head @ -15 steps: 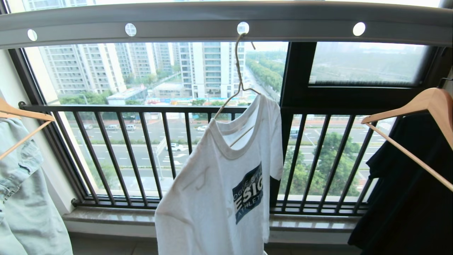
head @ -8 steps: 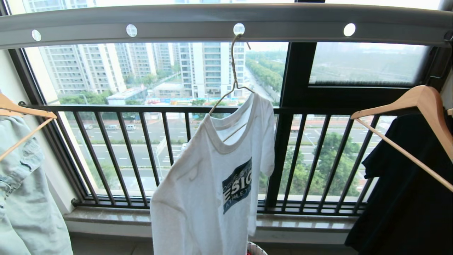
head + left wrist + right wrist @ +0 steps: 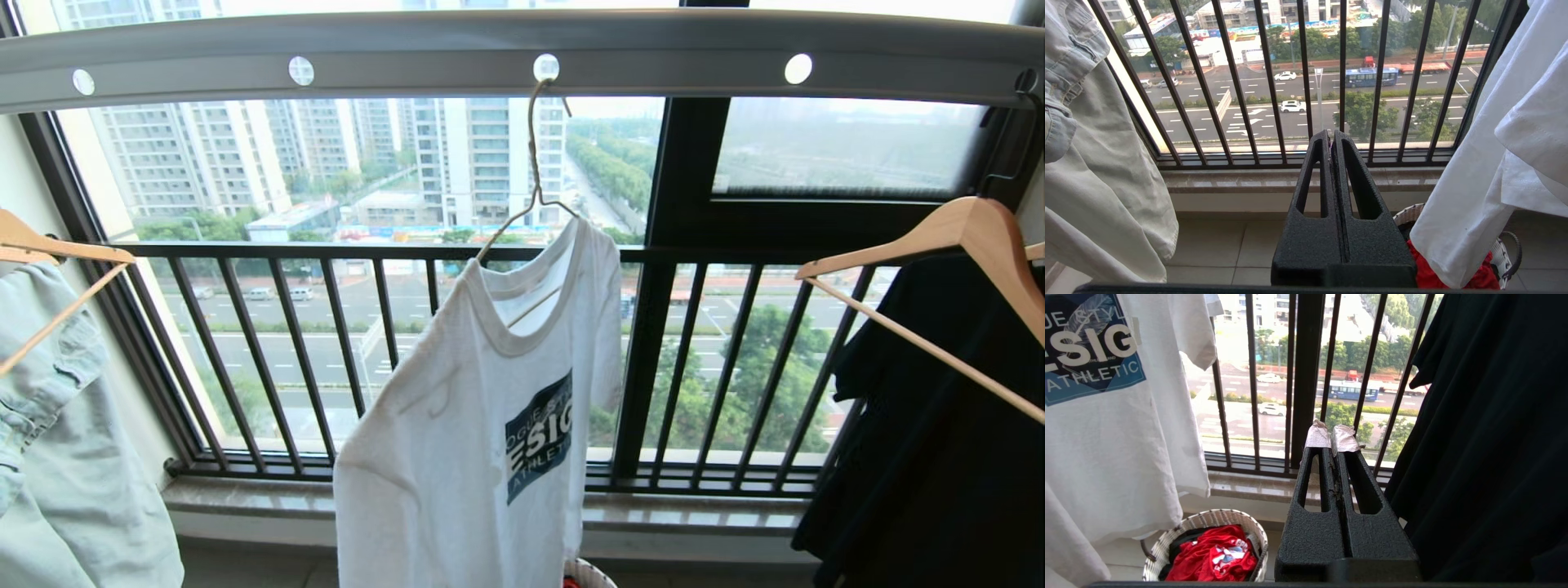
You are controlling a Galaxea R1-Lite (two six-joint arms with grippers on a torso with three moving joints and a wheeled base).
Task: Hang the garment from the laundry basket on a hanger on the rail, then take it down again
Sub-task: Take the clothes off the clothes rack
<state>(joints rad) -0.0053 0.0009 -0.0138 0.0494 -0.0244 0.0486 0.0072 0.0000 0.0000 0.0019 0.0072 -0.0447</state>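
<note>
- T-shirt (image 3: 465, 441), white with a blue square logo on the chest, hangs in the lower middle of the head view, tilted so its left shoulder sags lower than its right.
- It sits on a thin cream wire hanger (image 3: 531, 175), whose long hook goes into a round hole of the grey rail (image 3: 653, 49) running across the top of the frame.
- Below the shirt's hem, at the bottom edge, the rim of a white woven basket (image 3: 589, 570) peeks out; in the right wrist view the basket (image 3: 1208, 522) holds a red garment (image 3: 1212, 557).
- Left gripper (image 3: 1331, 136), seen only in its wrist view, has its black fingers pressed together on nothing, pointing at the black window bars (image 3: 1274, 81).
- Right gripper (image 3: 1331, 430) likewise has its taped tips together, empty.
- A pale denim garment (image 3: 57, 457) on a wooden hanger (image 3: 57, 249) fills the left edge; a black shirt (image 3: 939, 441) on another wooden hanger (image 3: 971, 237) fills the right.
</note>
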